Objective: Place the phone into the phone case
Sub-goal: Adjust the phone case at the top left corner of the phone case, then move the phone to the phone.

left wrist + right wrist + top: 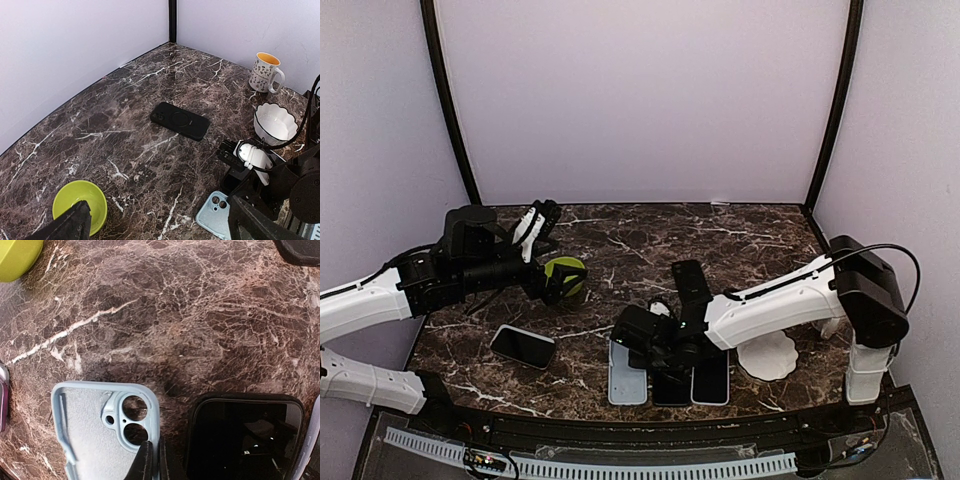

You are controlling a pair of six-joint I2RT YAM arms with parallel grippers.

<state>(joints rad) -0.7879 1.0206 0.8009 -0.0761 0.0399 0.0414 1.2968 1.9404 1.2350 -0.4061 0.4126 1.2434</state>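
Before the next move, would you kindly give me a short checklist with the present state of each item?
1. Blue case lies hollow side up with nothing in it: ok.
2. Phone lies apart from the other things, screen up: ok.
3. Left fingers open, ready for a grasp: ok.
4. Right fingers open, ready for a grasp: not ok, they are nearly shut with the blue case's edge between them.
5. Black-rimmed phone beside the blue case is already in a case: cannot tell.
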